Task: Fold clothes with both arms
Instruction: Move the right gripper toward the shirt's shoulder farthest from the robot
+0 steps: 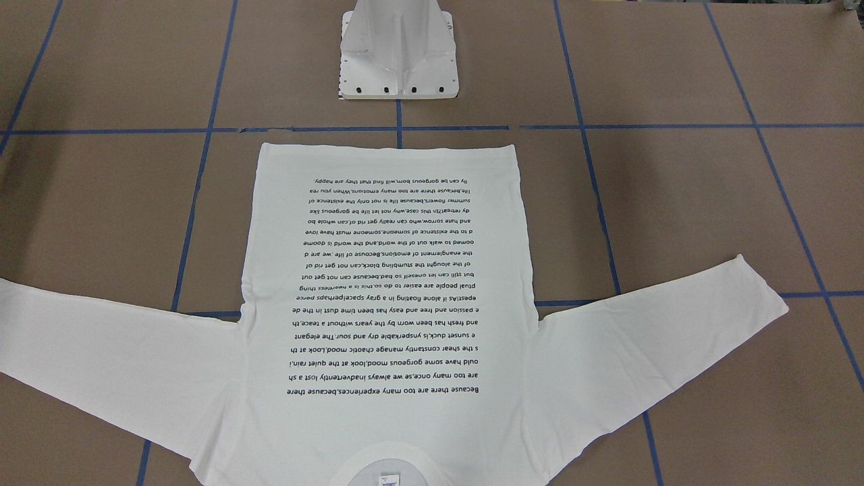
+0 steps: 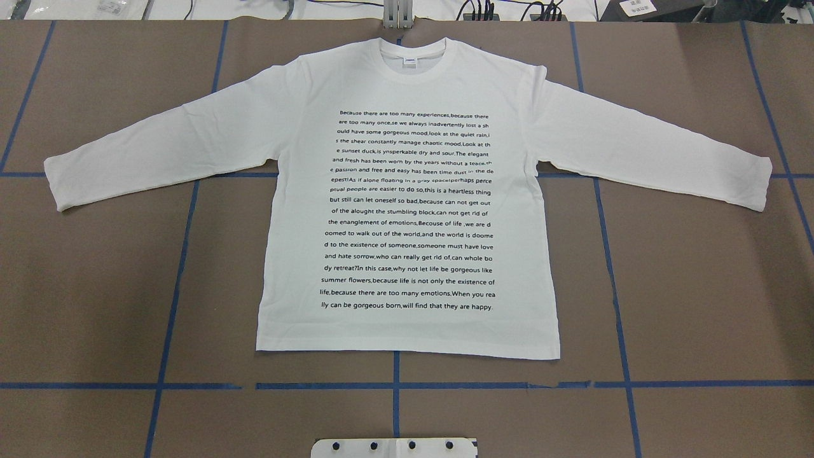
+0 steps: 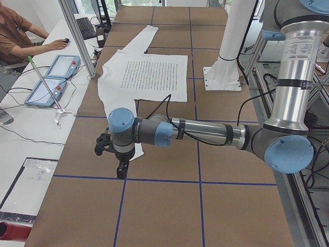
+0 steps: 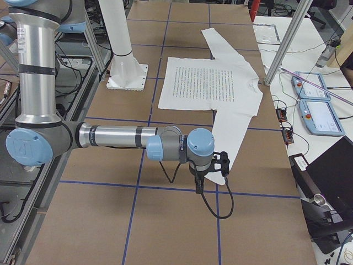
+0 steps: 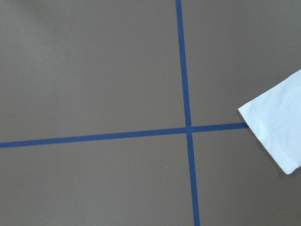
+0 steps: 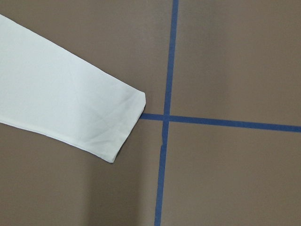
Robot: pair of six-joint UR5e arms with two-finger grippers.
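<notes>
Lying flat and face up in the middle of the brown table (image 2: 95, 286), the white long-sleeved shirt (image 2: 407, 83) shows its block of black printed text (image 2: 410, 210) to the overhead camera. Its round collar (image 2: 413, 46) and tag (image 2: 410, 62) are at the far edge from the robot, and its hem (image 2: 407, 353) is nearest the white pedestal base (image 1: 398, 54). Both sleeves are spread wide and angled slightly toward the robot. The left sleeve (image 2: 159, 146) and the right sleeve (image 2: 655, 152) each end close to a crossing of the blue tape lines (image 2: 394, 385).

In the left wrist view, the left cuff (image 5: 277, 132) lies flat on the table, its corner touching a tape line. The right cuff (image 6: 94, 117) in the right wrist view also rests flat, just beside a tape crossing.

The left arm (image 3: 205, 131) stretches out low over the table, with the left gripper (image 3: 104, 145) hanging above the surface near the left cuff. The right arm (image 4: 116, 137) mirrors it, and the right gripper (image 4: 220, 164) hovers near the right cuff. Neither gripper appears in its own wrist view, the overhead view or the front view. From the side views I cannot tell how far either pair of fingers is parted, but they do not touch the cloth.

An operator (image 3: 15, 31) sits at a white desk (image 3: 31, 118) along the table's far side.
</notes>
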